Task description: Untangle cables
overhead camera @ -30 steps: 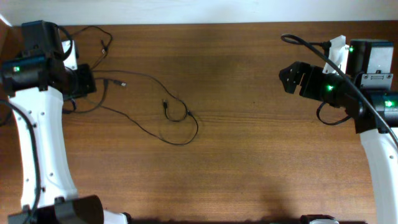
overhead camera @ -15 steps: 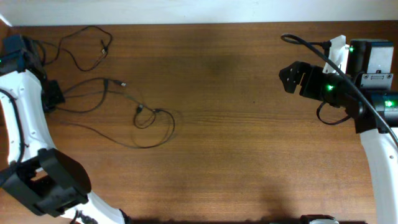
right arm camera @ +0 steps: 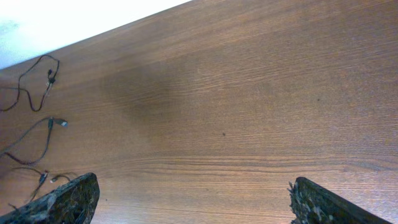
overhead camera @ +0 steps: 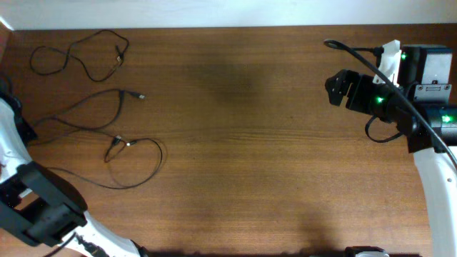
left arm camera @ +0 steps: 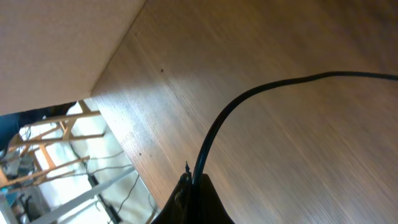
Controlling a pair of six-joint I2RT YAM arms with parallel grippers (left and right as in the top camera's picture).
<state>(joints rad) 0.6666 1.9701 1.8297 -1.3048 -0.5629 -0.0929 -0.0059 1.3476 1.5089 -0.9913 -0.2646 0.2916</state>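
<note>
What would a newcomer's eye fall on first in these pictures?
Thin black cables sprawl over the left part of the table, one lying apart at the far corner. The left tool, at the table's left edge, is shut on a cable that arcs away. The right tool hangs open on the right.

Even bright light, soft shadows, sharp.

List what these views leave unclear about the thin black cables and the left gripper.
- Overhead: the left gripper is lost at the left edge; left wrist shows only its tips.
- Overhead: which thin black cable it pinches; strands end at the white arm.
- Overhead: whether the looped strands are knotted; too thin.
</note>
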